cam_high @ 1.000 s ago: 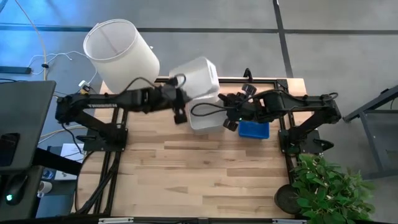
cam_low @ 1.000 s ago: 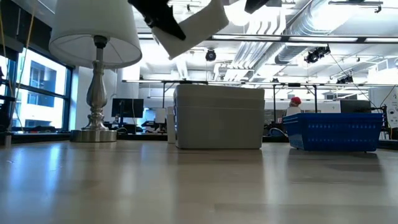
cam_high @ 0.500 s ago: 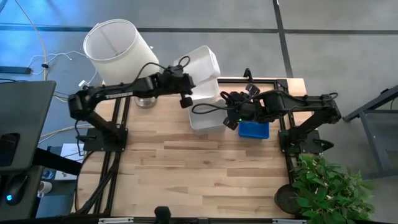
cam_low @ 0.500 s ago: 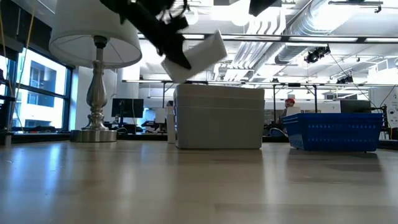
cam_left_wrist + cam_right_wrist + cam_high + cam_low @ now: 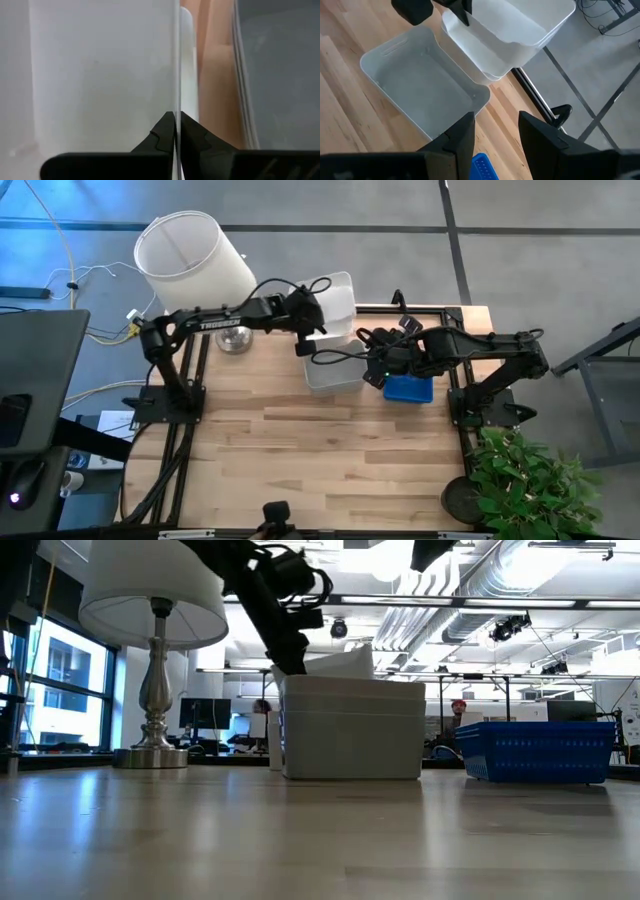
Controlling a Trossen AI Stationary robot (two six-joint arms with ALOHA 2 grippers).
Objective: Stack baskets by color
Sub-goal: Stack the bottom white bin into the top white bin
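A stack of grey baskets (image 5: pixel 330 370) (image 5: pixel 350 730) (image 5: pixel 420 90) stands on the table toward its far edge. A blue basket (image 5: pixel 408 388) (image 5: pixel 540 750) sits to its right. My left gripper (image 5: pixel 308 330) (image 5: pixel 290 650) (image 5: pixel 178 135) is shut on a white basket (image 5: pixel 335 300) (image 5: pixel 345 665) (image 5: pixel 515 30). That basket hangs tilted over another white basket, just beyond the stack's far edge. Whether it touches the stack, I cannot tell. My right gripper (image 5: pixel 372 370) (image 5: pixel 497 145) hovers open above the gap between stack and blue basket, with nothing between its fingers. My left gripper pinches the held basket's thin side wall at its rim (image 5: pixel 178 90), on the side toward the table's near edge, with one finger on each face of the wall. The fingers (image 5: pixel 162 137) slant downward from the table's left. The basket is lifted and tilted.
A lamp with a large white shade (image 5: pixel 195 255) (image 5: pixel 150 610) stands at the table's far left corner, close to my left arm. Bare wood (image 5: pixel 300 460) fills the near half of the table. A potted plant (image 5: pixel 530 480) stands off the table's near right corner.
My left gripper has swung toward the table's right and sunk, still shut on the white basket. The basket has come down from high above the table to the level of the stack's top, staying tilted. My right gripper has stayed where it was.
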